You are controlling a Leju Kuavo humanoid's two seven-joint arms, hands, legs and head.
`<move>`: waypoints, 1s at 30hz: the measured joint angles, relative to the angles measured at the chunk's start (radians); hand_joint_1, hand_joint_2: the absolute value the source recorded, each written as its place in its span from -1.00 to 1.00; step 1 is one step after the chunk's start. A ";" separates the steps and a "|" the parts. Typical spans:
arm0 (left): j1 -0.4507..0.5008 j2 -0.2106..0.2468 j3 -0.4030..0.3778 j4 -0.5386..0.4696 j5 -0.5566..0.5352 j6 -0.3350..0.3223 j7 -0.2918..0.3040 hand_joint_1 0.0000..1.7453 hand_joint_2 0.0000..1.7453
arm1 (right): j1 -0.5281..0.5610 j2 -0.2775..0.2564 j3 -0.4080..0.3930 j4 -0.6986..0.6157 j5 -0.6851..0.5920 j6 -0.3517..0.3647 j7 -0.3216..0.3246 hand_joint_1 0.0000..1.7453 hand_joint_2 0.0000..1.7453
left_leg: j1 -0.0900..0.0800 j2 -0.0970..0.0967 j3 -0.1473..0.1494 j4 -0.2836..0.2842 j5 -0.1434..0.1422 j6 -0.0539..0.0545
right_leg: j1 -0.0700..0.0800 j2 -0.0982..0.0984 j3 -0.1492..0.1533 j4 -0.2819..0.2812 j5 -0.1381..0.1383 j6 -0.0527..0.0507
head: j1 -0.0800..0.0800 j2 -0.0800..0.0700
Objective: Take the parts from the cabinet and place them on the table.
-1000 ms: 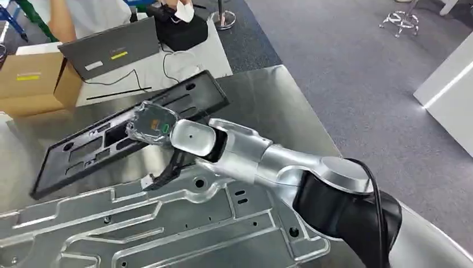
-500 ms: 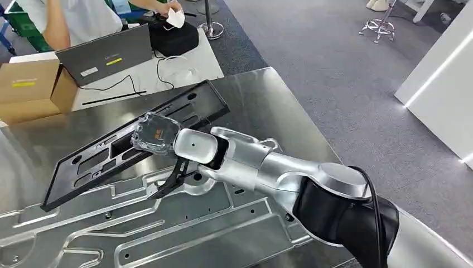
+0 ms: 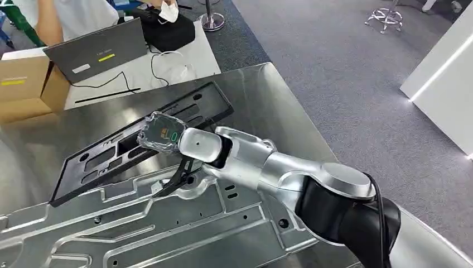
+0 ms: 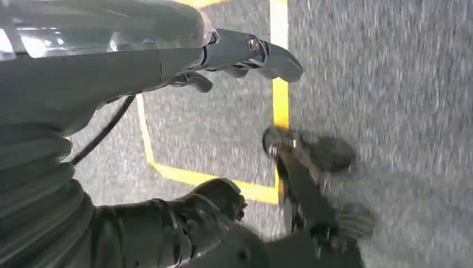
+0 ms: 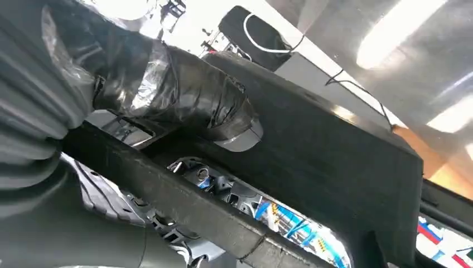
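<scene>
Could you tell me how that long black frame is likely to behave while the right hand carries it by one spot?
The black frame is long, thin and full of cut-outs, so it probably flexes a little and is light for its size. The right hand holds it near the middle, and it already hangs tilted, so it may swing or twist. Its matte surface looks unlikely to slip.

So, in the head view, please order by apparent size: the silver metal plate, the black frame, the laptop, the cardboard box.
1. Silver metal plate
2. Black frame
3. Laptop
4. Cardboard box, cut off by the picture's edge, so unsure against the laptop.
</scene>
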 joint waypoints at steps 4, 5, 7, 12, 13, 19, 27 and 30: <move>0.000 0.000 0.000 0.000 -0.002 0.006 0.000 -1.00 1.00 | 0.001 -0.002 0.000 0.000 0.000 0.000 0.000 1.00 1.00 | 0.000 0.000 0.002 -0.005 0.002 -0.005 | 0.000 0.000 0.000 0.000 0.000 -0.001 | 0.000 0.000; 0.000 0.000 0.000 0.000 -0.002 0.006 0.000 -1.00 1.00 | 0.001 -0.002 0.000 0.000 0.000 0.000 0.000 1.00 1.00 | 0.000 0.000 0.002 -0.006 0.003 -0.006 | 0.000 0.000 0.000 0.000 0.000 -0.002 | 0.000 0.000; 0.000 0.000 0.000 0.000 0.002 0.006 0.000 -1.00 1.00 | 0.001 -0.003 0.000 0.000 0.000 0.000 0.000 1.00 1.00 | 0.000 0.000 0.002 -0.006 0.003 -0.006 | 0.000 0.000 0.000 0.000 0.001 -0.002 | 0.000 0.000; -0.003 0.001 0.001 0.000 0.002 -0.001 -0.002 -1.00 1.00 | 0.004 -0.009 0.000 -0.008 0.000 0.004 0.000 1.00 1.00 | 0.010 0.010 0.029 -0.061 0.049 0.014 | -0.004 0.005 0.011 -0.023 0.009 0.014 | 0.000 0.000; -0.006 0.001 0.001 0.000 0.002 -0.003 -0.003 -1.00 1.00 | 0.002 -0.009 0.000 -0.009 -0.001 0.004 0.001 1.00 1.00 | 0.010 0.009 0.031 -0.075 0.058 0.024 | -0.005 0.005 -0.009 0.015 -0.022 0.015 | 0.000 0.000; 0.000 0.001 0.002 0.000 0.001 -0.003 -0.004 -1.00 1.00 | 0.022 -0.024 0.000 -0.008 -0.001 0.005 0.002 1.00 1.00 | 0.024 0.013 0.020 -0.063 0.052 0.012 | -0.025 0.003 -0.081 0.159 -0.013 0.038 | 0.002 0.000; 0.019 -0.011 0.005 0.000 0.005 -0.016 -0.002 -1.00 1.00 | 0.054 -0.039 0.000 -0.006 -0.001 0.004 0.003 1.00 1.00 | 0.048 -0.002 -0.005 -0.070 0.017 -0.037 | -0.006 -0.013 0.053 -0.123 0.034 -0.018 | 0.002 0.001; 0.014 -0.012 0.009 0.001 0.002 -0.016 0.006 -1.00 1.00 | 0.095 -0.047 0.001 0.002 -0.002 0.003 0.007 1.00 1.00 | 0.023 -0.014 -0.067 0.101 -0.090 0.006 | -0.003 -0.025 0.104 -0.171 0.044 -0.026 | -0.001 0.000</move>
